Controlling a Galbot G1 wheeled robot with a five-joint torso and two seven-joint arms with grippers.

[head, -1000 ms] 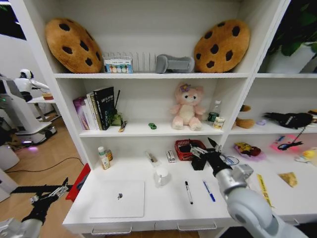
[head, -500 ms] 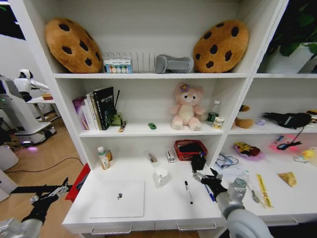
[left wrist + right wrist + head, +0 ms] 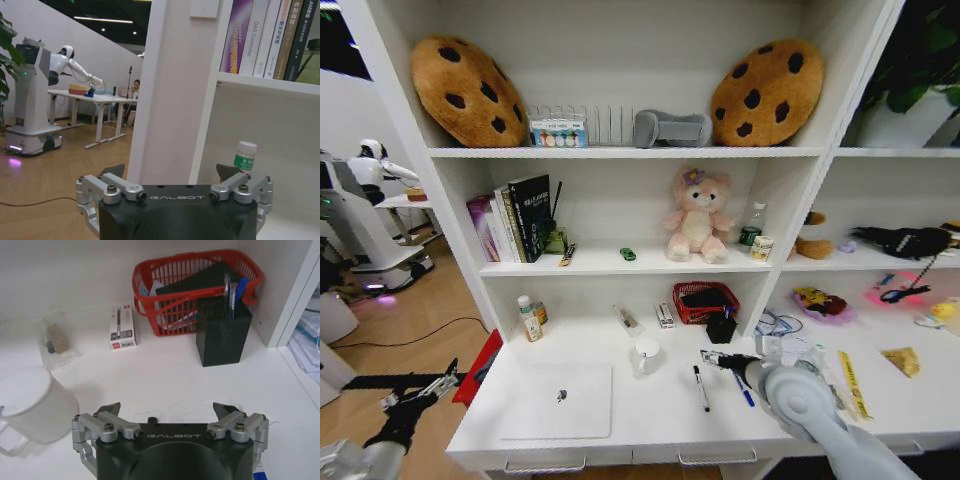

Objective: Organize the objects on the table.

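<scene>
We see our right gripper (image 3: 170,412), jaws spread, over the white table (image 3: 165,375), with a red basket (image 3: 195,287), black pen holder (image 3: 222,335) and white mug (image 3: 32,402) beyond.

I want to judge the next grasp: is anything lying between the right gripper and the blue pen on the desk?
Nothing visible does. In the head view the right gripper hangs open over the upper end of the blue pen. The black pen lies apart on its other side.
</scene>
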